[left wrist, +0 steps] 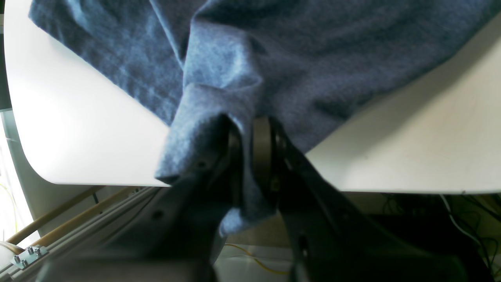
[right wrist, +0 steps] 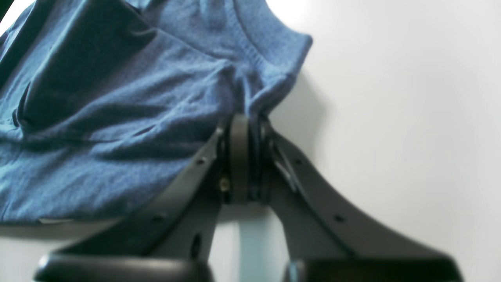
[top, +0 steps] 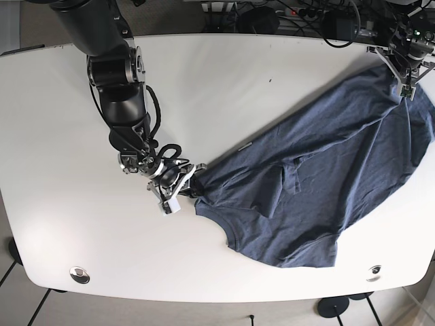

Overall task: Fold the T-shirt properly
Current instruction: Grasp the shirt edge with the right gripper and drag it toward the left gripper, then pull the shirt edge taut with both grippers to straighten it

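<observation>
T-shirt: blue-grey, spread over the right half of the white table in the base view, stretched on a diagonal from lower centre up to the upper right corner; rumpled, with a loose pleat near its middle.
Right gripper: at centre-left of the base view, clenched on the shirt's edge beside the neck opening; the right wrist view shows the ribbed collar just above the closed jaws.
Left gripper: at the upper right corner of the base view, pinched tight on the far edge of the cloth; in the left wrist view the fabric bunches between the jaws and a tuft hangs below them, over the table's edge.
Done so far: both ends gripped and the cloth pulled fairly taut between the arms, as far as I can judge.
Not done: only the far side, with its sleeve, is folded over the body; the other sleeve lies loose and the body is wrinkled.
Progress: early, to my eye — flattening and the other folds remain.
</observation>
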### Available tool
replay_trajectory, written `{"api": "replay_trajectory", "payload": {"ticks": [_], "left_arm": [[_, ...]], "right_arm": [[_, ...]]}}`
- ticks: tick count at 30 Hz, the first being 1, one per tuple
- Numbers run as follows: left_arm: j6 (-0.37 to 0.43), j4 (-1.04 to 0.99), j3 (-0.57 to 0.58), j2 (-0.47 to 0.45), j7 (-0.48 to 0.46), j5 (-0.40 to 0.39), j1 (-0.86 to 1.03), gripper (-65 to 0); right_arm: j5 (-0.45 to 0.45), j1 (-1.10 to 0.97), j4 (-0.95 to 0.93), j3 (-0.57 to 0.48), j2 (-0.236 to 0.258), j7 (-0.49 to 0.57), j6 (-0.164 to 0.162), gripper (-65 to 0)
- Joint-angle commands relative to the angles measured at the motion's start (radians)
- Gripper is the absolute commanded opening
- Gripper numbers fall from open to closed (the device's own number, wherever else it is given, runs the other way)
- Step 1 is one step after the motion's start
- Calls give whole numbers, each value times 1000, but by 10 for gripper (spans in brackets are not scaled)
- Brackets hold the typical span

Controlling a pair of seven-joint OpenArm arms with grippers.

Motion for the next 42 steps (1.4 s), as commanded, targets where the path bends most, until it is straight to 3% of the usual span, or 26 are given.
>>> {"api": "replay_trajectory", "payload": {"ticks": [1, 4, 9, 12, 14, 17, 20, 25, 29, 35, 36, 38, 42], "left_arm": [[2, 17, 5, -15, -12, -2, -17, -650], [2, 17, 68, -15, -12, 0, -49, -650], [2, 17, 206, -15, -10, 1, -109, -650], [2, 18, 272, -15, -10, 1, -127, -650], [2, 20, 331, -17, -10, 1, -161, -650], [2, 18, 407, -17, -10, 37, -185, -650], [2, 18, 486, -15, -10, 110, -204, -650], [2, 18, 497, -18, -10, 126, -182, -650], [2, 26, 499, -107, -10, 121, -90, -650], [2, 66, 456, -204, -7, 118, 31, -631], [2, 66, 425, -204, -6, 110, 43, -576], [2, 63, 331, -204, 66, -6, 49, -446], [2, 60, 158, -232, 223, -287, 52, -350]], "right_arm": [[7, 33, 16, 2, 31, -4, -3, -629], [11, 47, 18, 5, 87, -4, -43, -629], [10, -4, 22, 153, 206, -6, -37, -629], [11, -93, 113, 237, 265, -67, -4, -629], [10, -203, 245, 354, 282, -142, 20, -629], [10, -337, 403, 450, 283, -211, 57, -629], [11, -495, 570, 549, 274, -282, 60, -629], [11, -694, 739, 665, 225, -311, 61, -629], [11, -805, 814, 679, 182, -311, 61, -629], [83, -878, 832, 676, 176, -314, 83, -629], [91, -880, 832, 676, 177, -329, 83, -629], [103, -881, 831, 677, 182, -351, 86, -629], [103, -883, 832, 677, 177, -351, 88, -629]]}}
